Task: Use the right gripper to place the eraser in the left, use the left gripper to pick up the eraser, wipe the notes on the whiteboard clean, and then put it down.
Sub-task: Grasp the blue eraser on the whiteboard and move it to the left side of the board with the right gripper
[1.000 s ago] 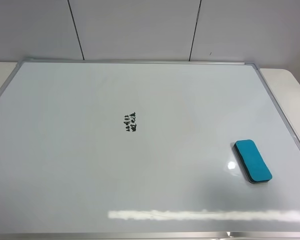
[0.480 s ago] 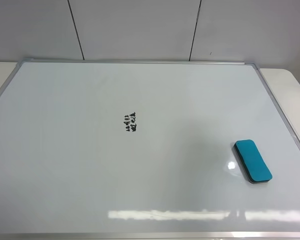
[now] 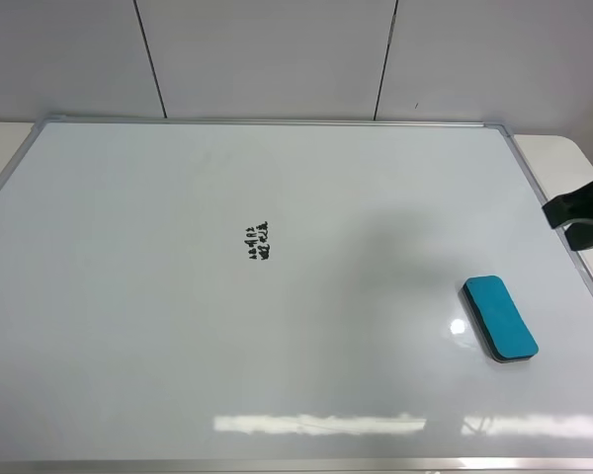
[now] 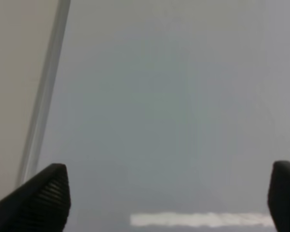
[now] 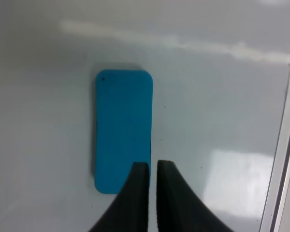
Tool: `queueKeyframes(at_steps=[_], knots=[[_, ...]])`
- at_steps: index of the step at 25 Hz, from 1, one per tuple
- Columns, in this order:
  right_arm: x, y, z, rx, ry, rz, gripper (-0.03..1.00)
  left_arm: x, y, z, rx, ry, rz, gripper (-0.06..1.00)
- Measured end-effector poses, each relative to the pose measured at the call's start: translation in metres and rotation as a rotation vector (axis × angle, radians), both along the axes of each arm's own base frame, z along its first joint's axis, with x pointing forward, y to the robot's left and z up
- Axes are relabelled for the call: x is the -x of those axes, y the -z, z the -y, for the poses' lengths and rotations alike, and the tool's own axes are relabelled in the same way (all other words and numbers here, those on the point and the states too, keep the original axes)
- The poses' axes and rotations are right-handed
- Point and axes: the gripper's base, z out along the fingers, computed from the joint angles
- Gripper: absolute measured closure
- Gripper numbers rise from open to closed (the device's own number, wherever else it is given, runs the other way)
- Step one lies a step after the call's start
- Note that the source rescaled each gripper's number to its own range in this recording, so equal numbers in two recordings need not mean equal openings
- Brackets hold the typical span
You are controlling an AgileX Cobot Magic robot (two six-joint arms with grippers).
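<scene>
The whiteboard (image 3: 128, 326) fills the exterior high view. The notes (image 3: 258, 241) are small black scribbles left of its centre. The teal eraser (image 3: 500, 317) lies flat at the board's right front. A black part of my right arm (image 3: 585, 210) shows at the right edge, behind the eraser. In the right wrist view the right gripper (image 5: 149, 165) is shut and empty, its tips held above one end of the eraser (image 5: 123, 125). The left gripper (image 4: 169, 169) is open and empty over bare board near the frame (image 4: 43, 96). It is out of the exterior view.
The board's silver frame (image 5: 280, 159) runs close to the eraser on the right side. A beige table (image 3: 563, 158) shows beyond the board's corners. A tiled wall (image 3: 277, 59) stands behind.
A black part of my right arm has come into the exterior view at the right edge, casting a faint shadow on the board. The eraser and notes have not moved.
</scene>
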Motion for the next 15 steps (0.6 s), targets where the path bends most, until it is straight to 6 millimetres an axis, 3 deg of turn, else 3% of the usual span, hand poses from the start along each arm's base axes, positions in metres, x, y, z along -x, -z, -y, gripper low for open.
queueKeyframes(at_steps=[6, 11, 15], knots=[[-0.018, 0.029, -0.012, 0.049, -0.027, -0.046, 0.97, 0.0, 0.0, 0.0, 0.001, -0.001, 0.0, 0.31], [-0.008, 0.059, -0.011, 0.031, -0.033, -0.035, 0.97, 0.0, 0.0, 0.0, 0.001, -0.001, 0.0, 0.31], [-0.004, 0.067, -0.011, 0.025, -0.037, -0.023, 0.97, 0.0, 0.0, 0.0, 0.001, -0.001, 0.0, 0.31]])
